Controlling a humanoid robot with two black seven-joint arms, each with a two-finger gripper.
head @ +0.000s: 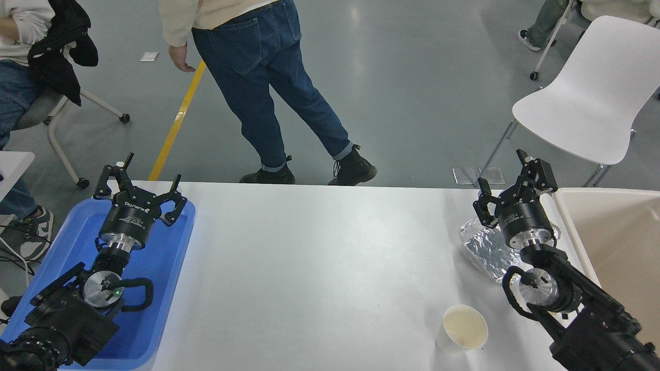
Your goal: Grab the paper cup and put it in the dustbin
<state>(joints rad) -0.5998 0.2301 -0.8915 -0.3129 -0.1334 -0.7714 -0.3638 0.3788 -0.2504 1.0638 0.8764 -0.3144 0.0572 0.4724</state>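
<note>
The right gripper (508, 184) stands with its fingers spread wide and holds nothing; it hangs above the far right part of the white bench (319, 268), just over the far end of one silver foil tray (487, 247), and it does not touch the foil. The left gripper (139, 188) is also wide apart and empty, and it hovers over the far end of one shallow blue tray (160, 288) at the left edge of the bench. So there are two grippers, one on each black arm. Near the right arm, at the front of the bench, stands one paper cup (461, 330). It is small and white, upright, with a rolled rim and a pale cream inside, and a faint ring shows at its bottom. The cup is apart from the foil tray and does not touch the right arm, which passes just beside it on the right. One dustbin (613, 242) is at the right edge, beige, with a rounded rim and deep smooth sides; only a part of it is in view. Behind the bench, on the grey floor, one person in blue jeans and black boots (273, 87) stands, one more person sits at the far left, and one white chair (593, 98) stands at the right. A yellow line (178, 121) runs across the floor.
</note>
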